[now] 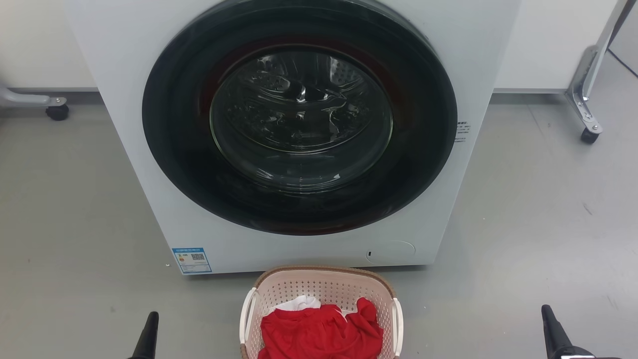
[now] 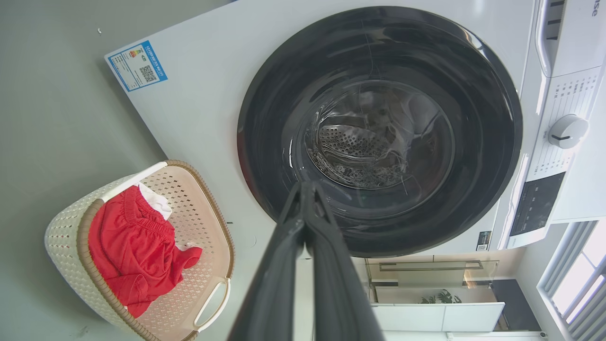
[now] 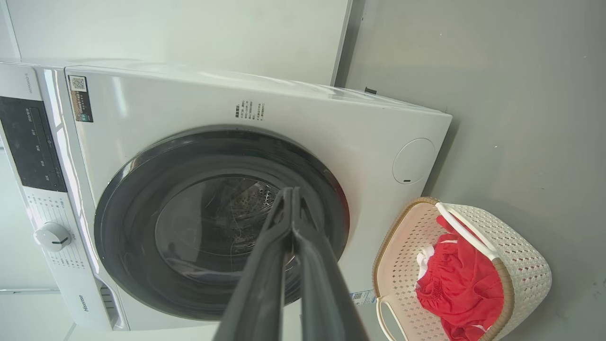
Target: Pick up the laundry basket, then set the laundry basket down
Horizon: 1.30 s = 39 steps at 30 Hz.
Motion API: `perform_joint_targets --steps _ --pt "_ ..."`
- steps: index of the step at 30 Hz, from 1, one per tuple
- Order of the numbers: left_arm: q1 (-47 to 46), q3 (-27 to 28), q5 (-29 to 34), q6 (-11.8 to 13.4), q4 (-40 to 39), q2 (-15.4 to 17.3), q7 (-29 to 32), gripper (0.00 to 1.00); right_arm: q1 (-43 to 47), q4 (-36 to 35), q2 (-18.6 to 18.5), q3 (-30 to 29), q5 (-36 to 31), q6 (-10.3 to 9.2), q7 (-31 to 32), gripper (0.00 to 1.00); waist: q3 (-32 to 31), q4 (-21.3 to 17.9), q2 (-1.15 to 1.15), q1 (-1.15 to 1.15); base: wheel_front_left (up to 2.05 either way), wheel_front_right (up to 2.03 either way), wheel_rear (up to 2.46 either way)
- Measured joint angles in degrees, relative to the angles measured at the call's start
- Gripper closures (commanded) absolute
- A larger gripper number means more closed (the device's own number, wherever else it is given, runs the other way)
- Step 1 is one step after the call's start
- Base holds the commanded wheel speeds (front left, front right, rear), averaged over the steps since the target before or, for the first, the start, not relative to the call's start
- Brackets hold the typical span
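1. The left gripper point(image 1: 152, 320), at the lower left, has its dark fingers pressed together.
2. The small cream-pink perforated plastic laundry basket point(image 1: 319, 288) sits on the grey floor point(image 1: 75, 224) just before the white washing machine point(image 1: 124, 75), holding red cloth point(image 1: 319, 334).
3. The right gripper point(image 1: 548, 315) is likewise pressed together.

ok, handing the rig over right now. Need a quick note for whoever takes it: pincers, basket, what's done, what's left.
Left pincer: shut, empty, to the basket's left and apart from it.
Right pincer: shut, empty, to the basket's right and apart from it.
Laundry basket: on the floor just in front of the washing machine, whose door is shut. It sits between the two pincers and holds a red cloth and a bit of white cloth.
Done: nothing; the basket is not gripped.
Left: open the pincers, take the basket (probably by its white side handles), lift it, set it down.
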Motion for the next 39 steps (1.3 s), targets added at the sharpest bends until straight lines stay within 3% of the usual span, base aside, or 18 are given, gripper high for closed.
perform_joint_targets --steps 14,39 --pt "-2.05 1.70 -10.26 -1.76 -0.26 -0.15 2.46 1.00 -1.68 0.25 0.07 -3.48 9.34 1.67 2.55 1.00 -0.01 0.21 0.00 0.00 0.00 0.00 0.00" --pt "-2.05 1.71 -10.36 -1.76 -0.31 -0.18 2.46 1.00 -1.93 0.26 0.07 -3.50 9.37 1.82 2.55 1.00 -0.01 0.21 0.00 0.00 0.00 0.00 0.00"
